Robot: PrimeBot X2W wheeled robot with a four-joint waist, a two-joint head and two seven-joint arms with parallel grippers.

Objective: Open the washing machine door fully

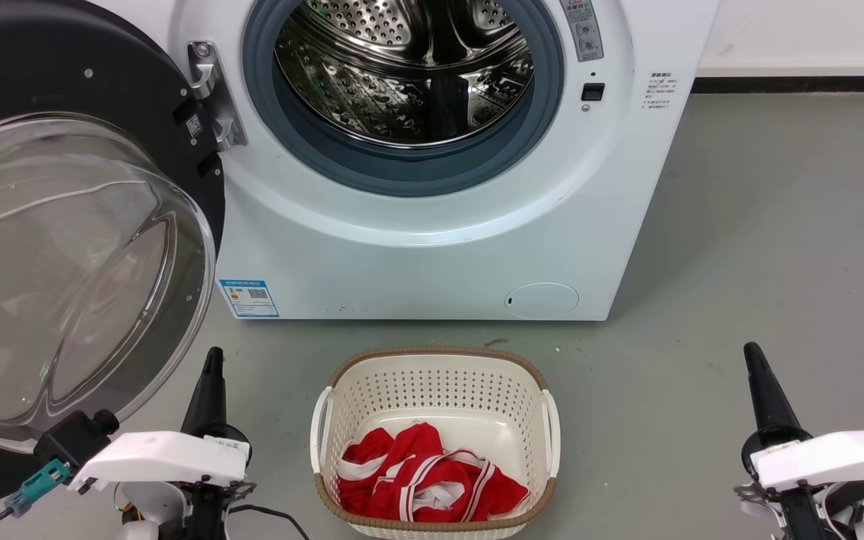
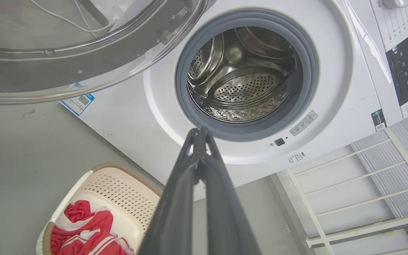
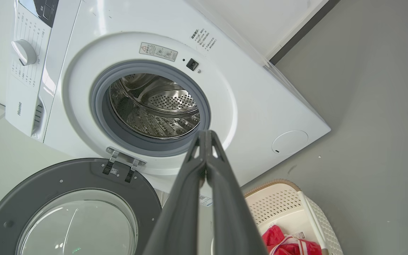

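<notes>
The white washing machine (image 1: 417, 247) faces me, its steel drum (image 1: 402, 67) bare inside the grey-blue gasket. The washing machine door (image 1: 64, 262), a black disc with a clear glass bowl, is swung wide out to the left on its hinge (image 1: 211, 94). In the right wrist view the washing machine door (image 3: 66, 198) hangs below the washing machine (image 3: 253, 92). My left gripper (image 1: 213, 360) is shut and empty, low on the left beside the bowl's lower rim. My right gripper (image 1: 753, 356) is shut and empty at the lower right. The left gripper (image 2: 199, 131) and the right gripper (image 3: 207, 134) both point toward the drum.
A white perforated laundry basket (image 1: 432, 375) holding a red and white garment (image 1: 424, 480) stands on the grey floor in front of the machine, between my arms. A white rail rack (image 2: 360, 198) stands to the machine's right in the left wrist view.
</notes>
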